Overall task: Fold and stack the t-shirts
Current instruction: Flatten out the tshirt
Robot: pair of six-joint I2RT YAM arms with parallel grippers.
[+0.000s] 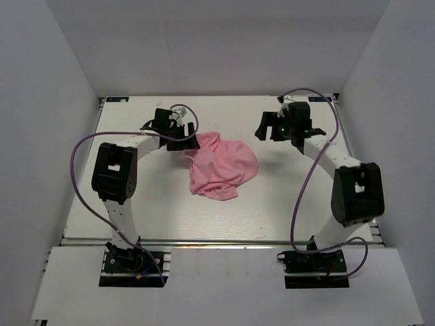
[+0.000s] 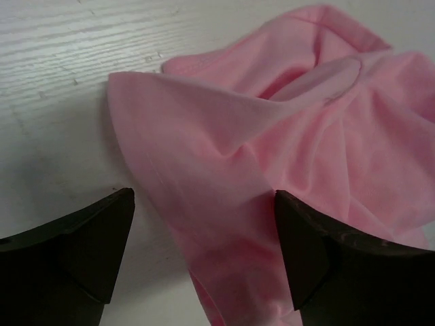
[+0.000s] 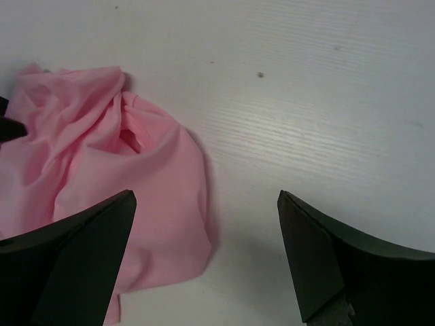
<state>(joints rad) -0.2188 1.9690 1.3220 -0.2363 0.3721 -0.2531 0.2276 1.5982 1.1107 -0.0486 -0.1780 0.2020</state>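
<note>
Crumpled pink t-shirt (image 1: pixel 224 168), white table (image 1: pixel 285 210) — left gripper (image 1: pixel 190 144) alongside, purple cables (image 1: pixel 76 163)

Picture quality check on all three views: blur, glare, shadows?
Top external: even soft light, sharp, only faint shadows on the table. Left wrist: dark left fingers soft-edged, pink t-shirt reasonably sharp. Right wrist: right fingers underexposed, table grain blurred, no glare.

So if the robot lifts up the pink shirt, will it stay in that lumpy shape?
Probably not. The pink t-shirt lies crumpled in soft folds, so it would likely droop and hang floppy. It looks thin, so probably light. Pushed, it would likely bunch up rather than slide on the table.
</note>
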